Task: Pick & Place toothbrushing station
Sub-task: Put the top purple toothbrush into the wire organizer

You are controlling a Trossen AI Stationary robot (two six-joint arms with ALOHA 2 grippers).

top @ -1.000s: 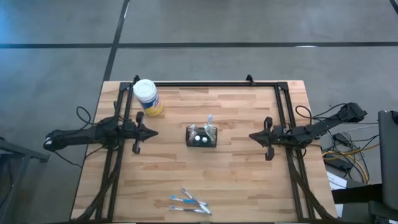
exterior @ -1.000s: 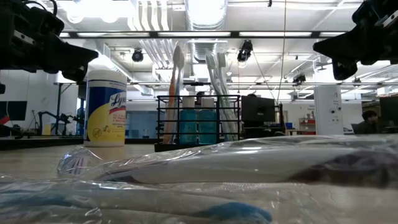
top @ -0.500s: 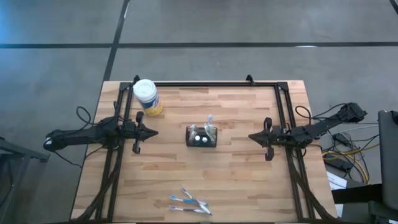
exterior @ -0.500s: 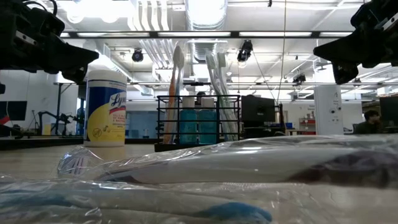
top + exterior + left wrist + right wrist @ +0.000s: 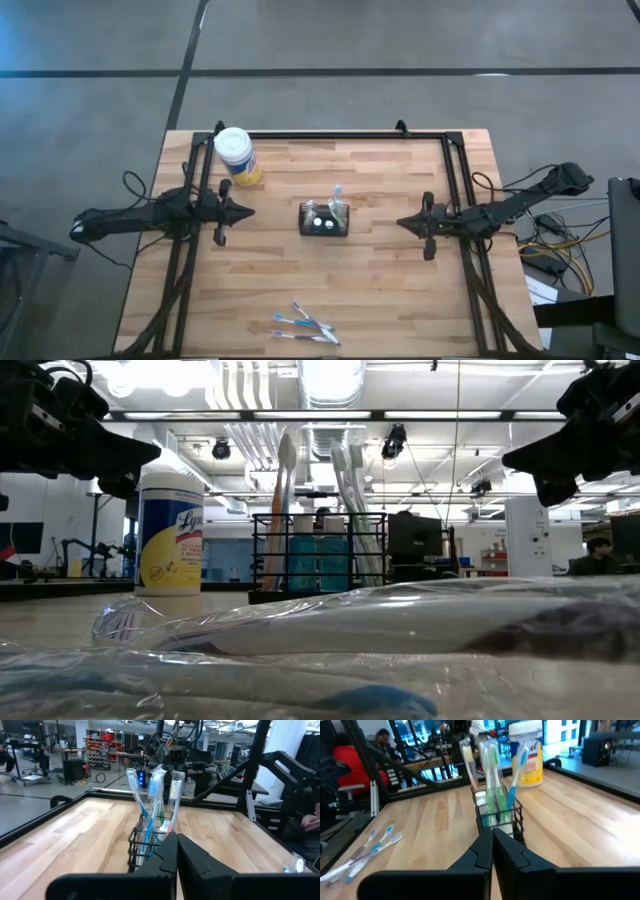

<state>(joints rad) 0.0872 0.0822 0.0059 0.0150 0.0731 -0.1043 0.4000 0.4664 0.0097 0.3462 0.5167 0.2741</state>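
Observation:
The toothbrushing station (image 5: 325, 219), a small black wire caddy holding upright toothbrushes, stands on its base at the middle of the wooden table; it also shows in the low view (image 5: 318, 555), the left wrist view (image 5: 150, 837) and the right wrist view (image 5: 496, 810). My left gripper (image 5: 250, 212) hovers shut to the caddy's left, pointing level at it, with its fingertips together (image 5: 176, 840). My right gripper (image 5: 401, 222) hovers shut to the caddy's right, also pointing at it (image 5: 492, 836). Neither touches anything.
A yellow wipes tub with a white lid (image 5: 237, 155) stands at the far left. Several wrapped toothbrushes (image 5: 305, 325) lie near the front edge, filling the low view's foreground (image 5: 330, 630). A black frame (image 5: 330, 134) runs along the far and side edges.
My right gripper has sunk slightly; it stays shut. The caddy and the other things have kept still.

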